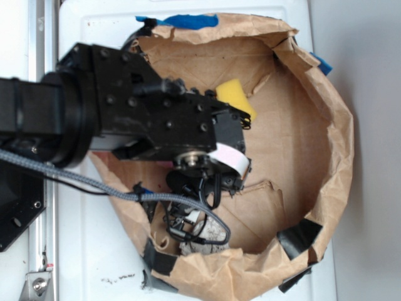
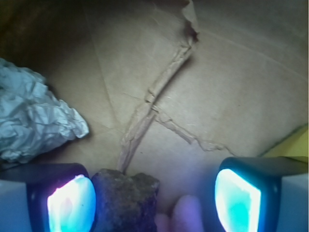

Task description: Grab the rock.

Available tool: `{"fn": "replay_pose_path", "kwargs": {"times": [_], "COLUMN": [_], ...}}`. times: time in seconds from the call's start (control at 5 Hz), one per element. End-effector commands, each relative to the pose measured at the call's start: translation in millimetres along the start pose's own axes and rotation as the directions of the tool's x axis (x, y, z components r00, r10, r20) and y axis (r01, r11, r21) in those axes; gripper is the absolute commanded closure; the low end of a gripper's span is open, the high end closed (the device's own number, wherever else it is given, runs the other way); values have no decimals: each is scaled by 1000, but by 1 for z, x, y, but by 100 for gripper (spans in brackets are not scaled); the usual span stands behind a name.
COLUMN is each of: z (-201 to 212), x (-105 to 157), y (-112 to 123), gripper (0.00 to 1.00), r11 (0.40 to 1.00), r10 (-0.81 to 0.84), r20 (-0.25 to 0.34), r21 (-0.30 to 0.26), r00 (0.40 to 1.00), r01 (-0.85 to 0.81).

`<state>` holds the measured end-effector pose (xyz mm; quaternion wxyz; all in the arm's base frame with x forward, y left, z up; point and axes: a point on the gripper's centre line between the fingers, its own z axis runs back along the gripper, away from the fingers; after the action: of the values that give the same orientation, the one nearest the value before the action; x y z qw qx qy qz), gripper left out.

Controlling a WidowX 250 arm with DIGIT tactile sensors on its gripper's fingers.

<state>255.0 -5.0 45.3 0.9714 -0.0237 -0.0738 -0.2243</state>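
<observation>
rock (image 2: 126, 200) between fingers (image 2: 72, 205), crumpled lump (image 2: 34, 121) beside

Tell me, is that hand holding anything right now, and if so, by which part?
Nothing is gripped yet. The hand is open, with the rock between its fingers, right against one finger and well clear of the other.

rock (image 2: 126, 200) | small dark brown lump, rough and jagged, blackish patches | lies on the brown paper floor | at the near end of a torn crease | hidden in exterior view
</observation>
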Motion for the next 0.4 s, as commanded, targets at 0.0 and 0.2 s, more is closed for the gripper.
{"fn": "replay_pose_path", "kwargs": {"times": [0.0, 0.2], "z": [6, 21], "x": [1, 1], "y": [-5, -9], "gripper": [0, 0], "r11": [998, 997], "r10": [-57, -56], "r20": [10, 47], "r21": [-21, -58], "r00": [998, 997], "r01": [57, 58]}}
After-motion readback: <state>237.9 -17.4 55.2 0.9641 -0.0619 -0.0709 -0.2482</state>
